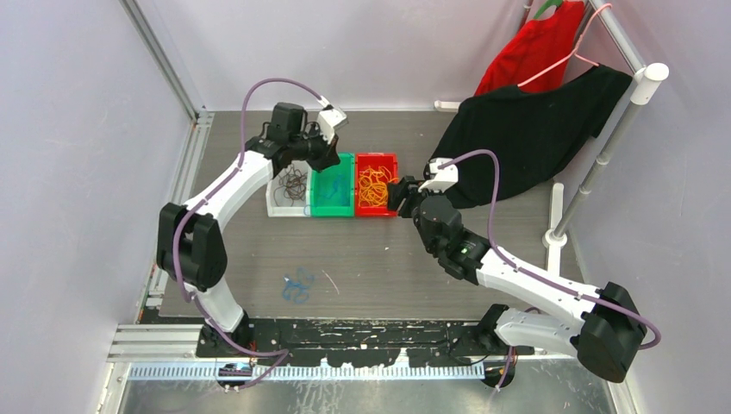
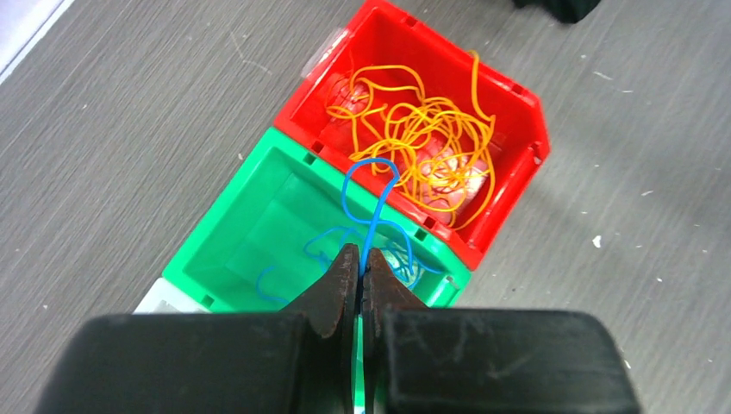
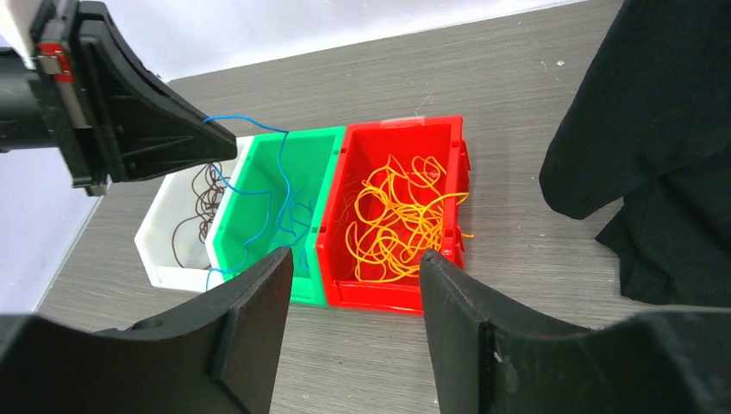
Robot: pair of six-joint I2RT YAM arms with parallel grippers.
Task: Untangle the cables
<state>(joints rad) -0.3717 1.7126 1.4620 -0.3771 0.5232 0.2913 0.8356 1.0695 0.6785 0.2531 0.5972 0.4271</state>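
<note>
Three small bins stand side by side at the back of the table. The red bin [image 1: 389, 160] holds tangled orange cables [image 2: 427, 142]. A blue cable [image 2: 372, 185] runs up out of the green bin [image 2: 226, 231], and my left gripper [image 2: 360, 259] is shut on it just above that bin. Dark cables [image 3: 203, 200] lie in the white bin [image 3: 162, 226]. Another blue cable tangle [image 1: 296, 286] lies on the table in front. My right gripper [image 3: 353, 272] hangs open and holds nothing, just right of the red bin [image 3: 401, 296].
A black cloth [image 1: 526, 138] and a red garment [image 1: 530, 47] hang from a rack at the back right, with its white post [image 1: 603, 147] beside them. A thin pale strand [image 1: 330, 281] lies near the blue tangle.
</note>
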